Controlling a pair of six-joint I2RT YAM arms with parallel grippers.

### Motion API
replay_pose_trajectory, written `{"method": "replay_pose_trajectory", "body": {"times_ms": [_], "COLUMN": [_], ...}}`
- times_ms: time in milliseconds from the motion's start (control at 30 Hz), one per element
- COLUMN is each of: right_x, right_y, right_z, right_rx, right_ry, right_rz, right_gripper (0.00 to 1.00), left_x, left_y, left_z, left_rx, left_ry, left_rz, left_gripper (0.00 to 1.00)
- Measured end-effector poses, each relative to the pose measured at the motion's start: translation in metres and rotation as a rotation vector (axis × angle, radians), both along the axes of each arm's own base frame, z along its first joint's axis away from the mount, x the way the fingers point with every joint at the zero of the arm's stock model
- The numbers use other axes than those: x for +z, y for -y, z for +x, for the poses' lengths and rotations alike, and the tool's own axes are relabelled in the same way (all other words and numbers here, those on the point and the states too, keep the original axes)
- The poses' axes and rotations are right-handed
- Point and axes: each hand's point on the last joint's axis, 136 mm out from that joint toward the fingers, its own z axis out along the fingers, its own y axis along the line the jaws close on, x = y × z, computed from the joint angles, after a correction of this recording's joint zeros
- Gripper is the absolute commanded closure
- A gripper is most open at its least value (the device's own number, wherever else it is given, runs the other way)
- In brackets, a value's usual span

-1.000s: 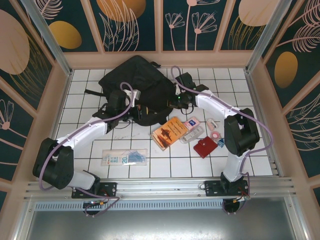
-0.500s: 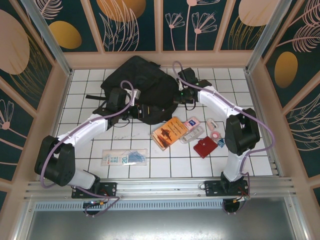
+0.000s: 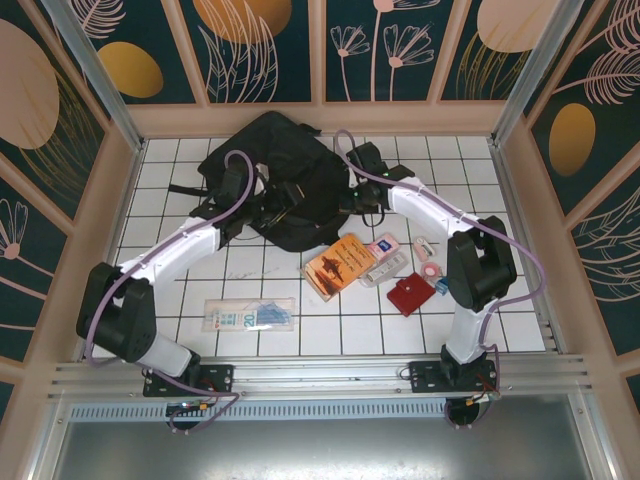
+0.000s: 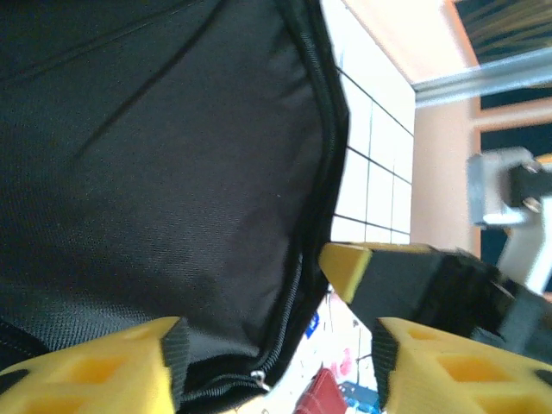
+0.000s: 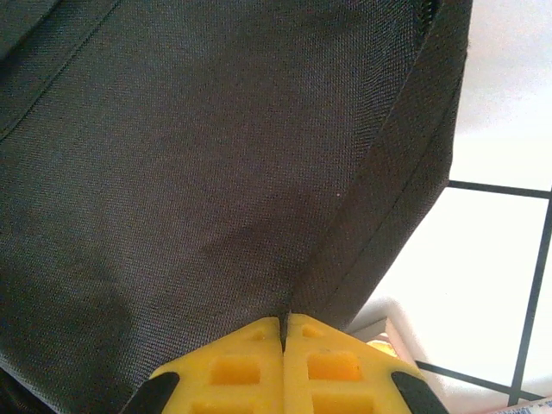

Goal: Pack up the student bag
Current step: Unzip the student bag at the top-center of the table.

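The student bag (image 3: 272,165), a large black backpack, lies at the back middle of the tiled table. My left gripper (image 3: 272,206) is at its near edge. It stands open (image 4: 276,354), and the bag's zipped rim (image 4: 297,285) runs between its yellow fingers (image 4: 95,371). My right gripper (image 3: 350,203) is at the bag's right side. Its fingertips (image 5: 283,321) are pressed together, with a fold of the black fabric (image 5: 216,172) pinched at their tips. In the left wrist view the right gripper's yellow tip (image 4: 345,263) shows just beyond the rim.
In front of the bag lie an orange book (image 3: 340,265), a grey case (image 3: 383,268), a red wallet (image 3: 408,295), a pink roll (image 3: 431,270) and small cards. A clear pouch (image 3: 250,315) lies near the left. Wooden walls (image 3: 320,118) ring the table.
My left gripper has moved a little toward the back of the table at the bag's near edge. My right gripper swung back, then came forward and left again, and the bag's right side shifted with it.
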Motion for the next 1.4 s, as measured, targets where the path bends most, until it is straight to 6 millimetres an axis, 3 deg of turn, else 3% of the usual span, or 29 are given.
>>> {"method": "replay_pose_trajectory", "body": {"times_ms": [200,533,733,900,1067,1233,1400], "right_x": [-0.008,-0.012,-0.013,-0.013,-0.009,-0.004,-0.001], "right_y": [0.001,-0.005,-0.005,-0.005,-0.012,-0.024,-0.016], "right_z": [-0.002,-0.006,-0.006,-0.007,-0.009,-0.011,0.0], "right_rx": [-0.006,-0.003,-0.01,0.0,0.049,0.146,0.163], "right_ry": [-0.008,-0.015,-0.019,-0.018,-0.011,0.006,0.019], "right_rz": [0.0,0.004,0.003,0.004,0.027,0.088,0.172], "right_gripper": [1.0,1.0,1.0,1.0,1.0,1.0,1.0], "left_x": [-0.032,-0.061,-0.064,-0.066,-0.042,0.006,0.012], "left_y": [0.003,0.028,0.045,0.045,0.025,0.014,0.013], "left_z": [0.008,-0.004,-0.017,-0.027,-0.022,-0.02,-0.025], "left_rx": [0.033,-0.047,-0.133,-0.246,-0.345,-0.507,-0.709], "left_ry": [-0.114,-0.183,-0.198,-0.13,0.083,0.454,0.683], "left_rz": [0.079,0.046,0.02,0.117,0.355,0.541,0.688], "left_gripper": [0.37,0.4,0.46,0.52,0.54,0.46,0.46]}}
